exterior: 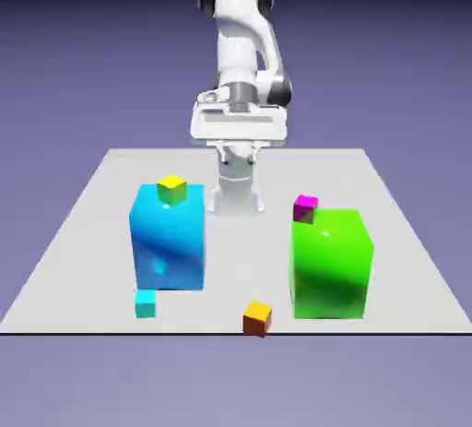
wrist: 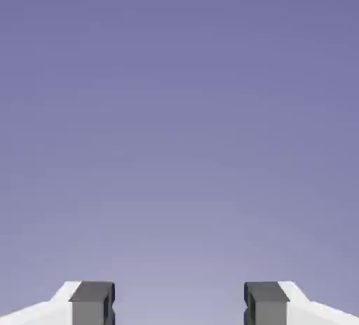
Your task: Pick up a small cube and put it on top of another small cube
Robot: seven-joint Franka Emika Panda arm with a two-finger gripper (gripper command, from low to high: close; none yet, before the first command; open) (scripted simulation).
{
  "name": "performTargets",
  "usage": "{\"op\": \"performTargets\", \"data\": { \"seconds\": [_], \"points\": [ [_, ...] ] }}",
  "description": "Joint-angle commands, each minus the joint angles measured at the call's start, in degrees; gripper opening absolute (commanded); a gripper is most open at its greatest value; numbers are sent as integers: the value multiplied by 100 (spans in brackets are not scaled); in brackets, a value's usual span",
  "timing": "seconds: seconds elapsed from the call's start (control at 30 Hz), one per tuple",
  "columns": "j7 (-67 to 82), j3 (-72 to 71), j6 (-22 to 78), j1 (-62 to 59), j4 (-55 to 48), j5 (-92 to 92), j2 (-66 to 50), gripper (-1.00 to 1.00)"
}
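The small cyan cube [exterior: 146, 303] rests on the table near the front edge, just in front of the big blue block's left corner. The small magenta cube [exterior: 305, 208] shows at the upper left back corner of the big green block; whether it touches that block I cannot tell. My gripper [exterior: 238, 158] hangs high near the robot's base, far behind both cubes, fingers pointing forward. In the hand view my gripper [wrist: 179, 306] is open: the grey fingertips [wrist: 92, 304] stand wide apart, with only the plain backdrop between them. Neither cube appears in that view.
A large glossy blue block [exterior: 168, 241] stands left of centre with a tiny yellow cube [exterior: 171, 189] on top. On the right stands a large green block [exterior: 332, 264]. A tiny orange cube [exterior: 257, 317] lies at the table's [exterior: 83, 231] front edge between them.
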State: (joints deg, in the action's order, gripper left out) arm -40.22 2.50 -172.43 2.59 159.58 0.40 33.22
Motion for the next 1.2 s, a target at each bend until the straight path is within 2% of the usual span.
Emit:
{"op": "performTargets", "data": {
  "seconds": [0.0, 1.17],
  "points": [
    [186, 208, 131, 158, -118, 33, 47, 0],
    [6685, 7476, 4699, 5675, -4236, 1190, 1690, 0]
  ]
}}
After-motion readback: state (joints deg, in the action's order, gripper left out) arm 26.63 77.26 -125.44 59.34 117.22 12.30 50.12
